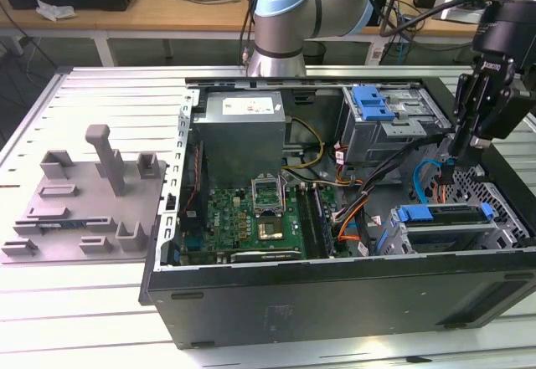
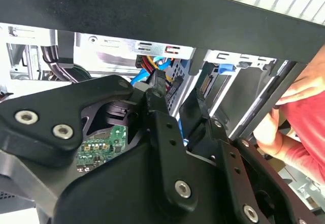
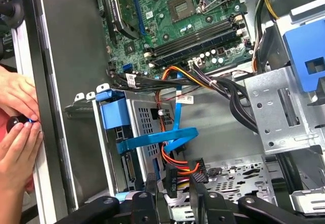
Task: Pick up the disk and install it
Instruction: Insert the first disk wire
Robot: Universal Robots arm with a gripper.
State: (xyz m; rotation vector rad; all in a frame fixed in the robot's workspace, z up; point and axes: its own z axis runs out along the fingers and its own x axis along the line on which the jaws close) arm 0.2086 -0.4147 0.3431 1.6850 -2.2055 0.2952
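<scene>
The black two-fingered gripper (image 1: pixel 455 147) hung at the upper right of the exterior view, its fingers (image 2: pixel 157 89) part shut. Below it, at lower right, the silver-grey rectangular disk (image 1: pixel 448 227) with its blue plastic frame sat in the metal drive cage (image 1: pixel 435 243) of the open black computer case (image 1: pixel 335 302).

Open black metal computer case (image 1: pixel 335 298) lying on a pale slatted bench (image 1: pixel 75 319).
Inside, a large grey power-supply box (image 1: pixel 243 135) sits just beside a green motherboard (image 1: pixel 251 218); a blue plastic caddy (image 1: pixel 373 103) tops a silver drive cage (image 1: pixel 368 139); a grey moulded fixture plate (image 1: pixel 84 206) lies outside, at the exterior view's left.
</scene>
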